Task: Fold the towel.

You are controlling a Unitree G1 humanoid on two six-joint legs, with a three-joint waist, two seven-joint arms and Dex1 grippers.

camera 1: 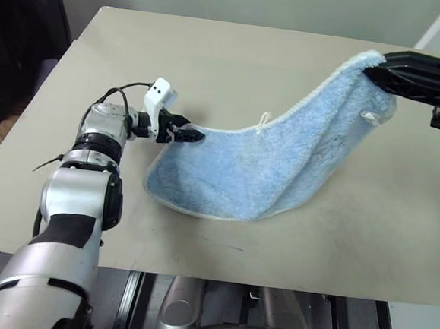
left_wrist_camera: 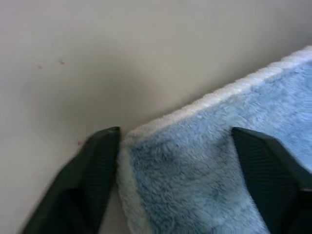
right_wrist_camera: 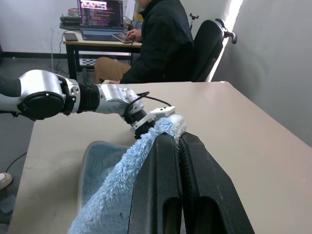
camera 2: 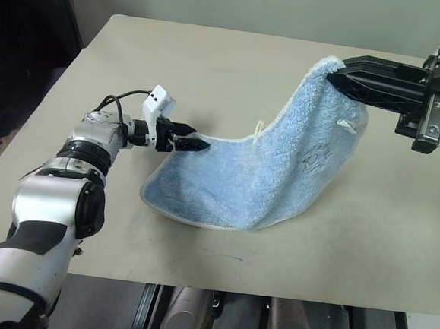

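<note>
The left gripper [camera 1: 194, 135] sits at about 9 o'clock on the flat beige rectangular table [camera 1: 236, 59], pointing toward 3 o'clock. In the left wrist view its two black fingers [left_wrist_camera: 92, 175] stand partly apart, one on each side of the near corner of the light blue terry-cloth towel [camera 1: 257, 171]. The white stitched edging of that corner lies just beside one finger; the other finger rests over the blue pile. The fingers straddle the corner without visibly pinching it.

From that corner the towel runs toward 3 o'clock. Its lower part lies on the table at centre, then the cloth rises in a sloped sheet toward 2 o'clock. A small white loop tag [camera 1: 265, 121] stands at the upper edge.

The right gripper [camera 2: 335, 76] is raised above the table at 2 o'clock. Its fingers are fully closed, clamping the towel's upper corner, which hangs from them.

A person in a dark jacket [right_wrist_camera: 163, 41] sits at a desk beyond the table.
</note>
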